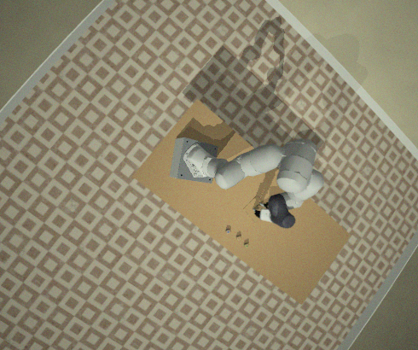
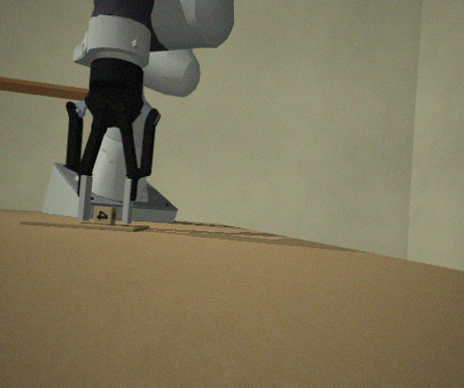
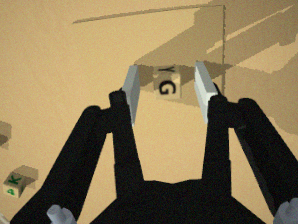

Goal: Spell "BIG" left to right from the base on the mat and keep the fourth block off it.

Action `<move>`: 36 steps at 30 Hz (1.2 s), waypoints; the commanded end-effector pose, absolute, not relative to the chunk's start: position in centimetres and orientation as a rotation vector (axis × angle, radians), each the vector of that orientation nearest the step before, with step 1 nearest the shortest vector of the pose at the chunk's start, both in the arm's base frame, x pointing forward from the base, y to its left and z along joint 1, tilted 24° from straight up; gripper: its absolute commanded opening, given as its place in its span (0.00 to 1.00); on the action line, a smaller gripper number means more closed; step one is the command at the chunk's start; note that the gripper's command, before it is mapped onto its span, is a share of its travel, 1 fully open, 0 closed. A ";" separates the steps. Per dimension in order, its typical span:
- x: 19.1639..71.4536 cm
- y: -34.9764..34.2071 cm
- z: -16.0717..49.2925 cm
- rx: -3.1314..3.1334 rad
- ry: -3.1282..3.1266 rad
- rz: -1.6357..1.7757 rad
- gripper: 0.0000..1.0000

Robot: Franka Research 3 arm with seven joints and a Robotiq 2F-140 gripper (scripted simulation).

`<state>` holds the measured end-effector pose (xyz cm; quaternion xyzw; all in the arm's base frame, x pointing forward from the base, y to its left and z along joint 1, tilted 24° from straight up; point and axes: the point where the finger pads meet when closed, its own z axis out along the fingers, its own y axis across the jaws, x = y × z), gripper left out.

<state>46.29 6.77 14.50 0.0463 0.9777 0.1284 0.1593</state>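
A wooden block (image 3: 167,86) (image 2: 104,216) stands on the thin mat (image 2: 49,224) (image 3: 165,30). The wrist view shows a black G on it and a foreshortened Y on an adjoining face; the exterior view shows a 4 on its side. My gripper (image 3: 166,76) (image 2: 105,221) is partly open, pointing down, its fingers low on either side of this block with gaps. Three other blocks (image 1: 228,230) (image 1: 238,236) (image 1: 246,245) lie off the mat. One block (image 3: 14,184) shows a green K and a green 4. The other two blocks' letters are unreadable.
The robot base (image 1: 181,160) (image 2: 59,194) stands at one end of the wooden table (image 1: 300,256). The three blocks form a loose line near the table's long edge. The arm's shadow falls across part of the mat.
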 end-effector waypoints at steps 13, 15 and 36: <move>46.5 6.8 14.6 0.119 2.788 0.364 0.37; 46.5 6.8 14.6 0.119 2.788 0.364 0.37; 46.5 6.8 14.6 0.119 2.788 0.364 0.25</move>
